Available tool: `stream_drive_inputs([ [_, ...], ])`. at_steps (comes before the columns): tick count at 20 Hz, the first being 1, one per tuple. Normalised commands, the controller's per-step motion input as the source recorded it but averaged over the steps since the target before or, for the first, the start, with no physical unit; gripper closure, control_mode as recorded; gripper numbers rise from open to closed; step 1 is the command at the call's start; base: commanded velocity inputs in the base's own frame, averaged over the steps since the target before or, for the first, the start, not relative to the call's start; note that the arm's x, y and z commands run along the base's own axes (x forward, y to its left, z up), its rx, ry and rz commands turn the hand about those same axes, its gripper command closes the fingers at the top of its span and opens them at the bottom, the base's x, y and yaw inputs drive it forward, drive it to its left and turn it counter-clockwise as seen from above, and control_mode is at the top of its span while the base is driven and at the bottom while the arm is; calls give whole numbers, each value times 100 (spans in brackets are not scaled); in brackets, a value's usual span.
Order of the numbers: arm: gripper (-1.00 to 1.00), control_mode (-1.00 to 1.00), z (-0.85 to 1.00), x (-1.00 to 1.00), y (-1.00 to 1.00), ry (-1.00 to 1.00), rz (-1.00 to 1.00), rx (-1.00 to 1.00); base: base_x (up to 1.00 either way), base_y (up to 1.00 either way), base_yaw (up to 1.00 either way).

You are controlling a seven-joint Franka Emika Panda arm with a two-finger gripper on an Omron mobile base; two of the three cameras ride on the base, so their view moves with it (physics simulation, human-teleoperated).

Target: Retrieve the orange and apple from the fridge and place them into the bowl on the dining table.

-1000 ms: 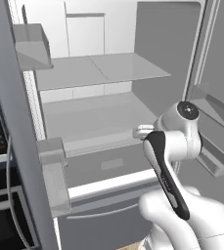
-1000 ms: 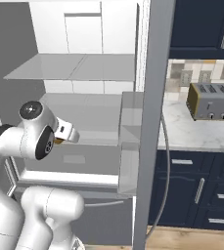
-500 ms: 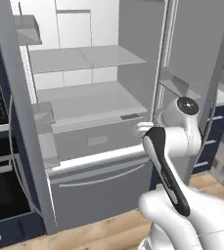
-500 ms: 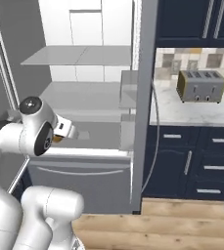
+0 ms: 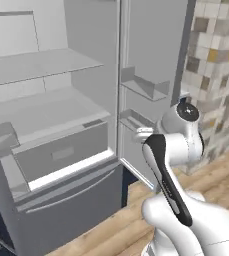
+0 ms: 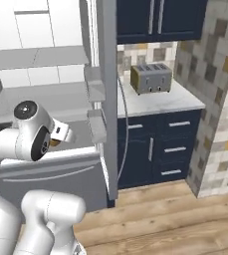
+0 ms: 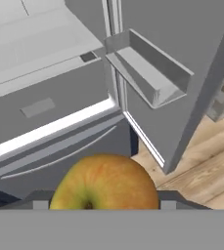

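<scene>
With our gripper (image 7: 99, 207) closed around the apple (image 7: 105, 183) and held outside the open fridge (image 5: 51, 125), one fruit is fetched, we judge, leaving its trip to the bowl on the dining table, and the orange we cannot account for.

There are no words, numbers or signs to read anywhere on the things in these pictures.

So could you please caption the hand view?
Gripper holding an apple before the open fridge and its door bin.
</scene>
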Motion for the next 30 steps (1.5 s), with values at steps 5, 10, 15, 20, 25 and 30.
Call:
stream_drive_inputs([
  [5, 100, 100, 0, 0, 0, 0, 0, 0, -27, 0, -54],
  [10, 100, 100, 0, 0, 0, 0, 0, 0, -21, -7, -56],
  [15, 100, 100, 0, 0, 0, 0, 0, 0, -10, -21, -61],
  [20, 100, 100, 0, 0, 0, 0, 0, 0, -8, -29, -61],
  [25, 100, 100, 0, 0, 0, 0, 0, 0, 0, -35, -58],
  [30, 100, 100, 0, 0, 0, 0, 0, 0, 0, -51, -52],
])
